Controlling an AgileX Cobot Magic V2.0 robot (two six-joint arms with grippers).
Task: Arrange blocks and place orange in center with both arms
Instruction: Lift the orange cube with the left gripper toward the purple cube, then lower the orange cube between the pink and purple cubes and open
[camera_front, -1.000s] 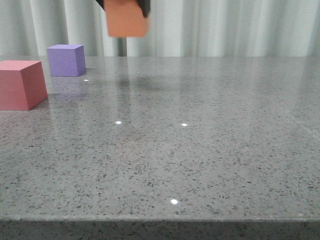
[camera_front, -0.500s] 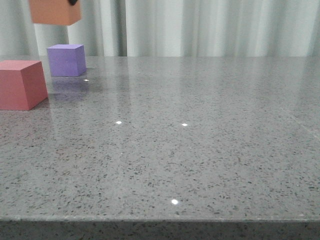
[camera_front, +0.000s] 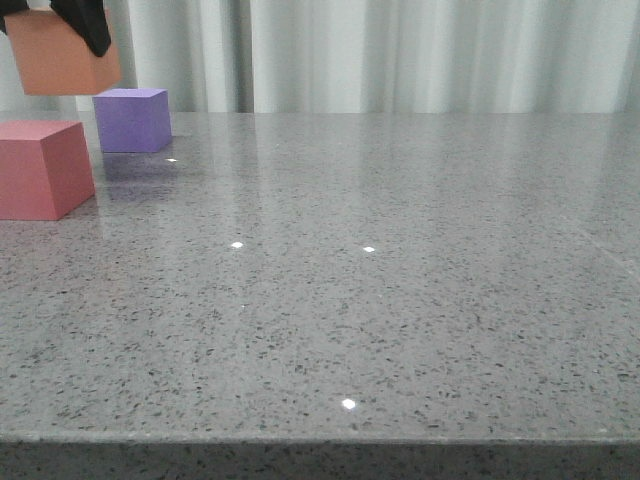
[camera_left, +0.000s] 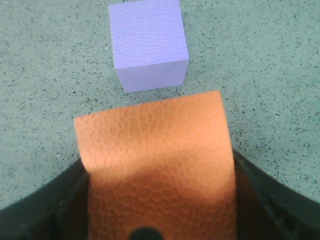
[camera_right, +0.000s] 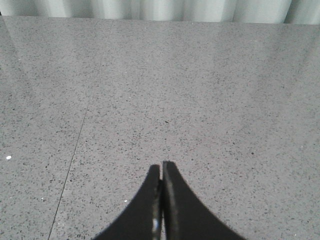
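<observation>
My left gripper (camera_front: 62, 18) is shut on the orange cube (camera_front: 60, 58) and holds it in the air at the far left, above and between the pinkish-red cube (camera_front: 42, 168) and the purple cube (camera_front: 133, 119). In the left wrist view the orange cube (camera_left: 155, 165) fills the space between the dark jaws, with the purple cube (camera_left: 148, 44) on the table just beyond it. The pinkish-red cube stands nearer me at the left edge. My right gripper (camera_right: 161, 167) is shut and empty over bare table; it does not show in the front view.
The grey speckled table (camera_front: 380, 280) runs to a front edge near the bottom of the front view. Pale curtains (camera_front: 420, 50) hang behind the far edge. A thin seam line (camera_right: 70, 165) crosses the table in the right wrist view.
My left gripper has carried the orange cube from the upper middle-left to the far left, then lowered it a little toward the two cubes. The right gripper's earlier state is not shown.
</observation>
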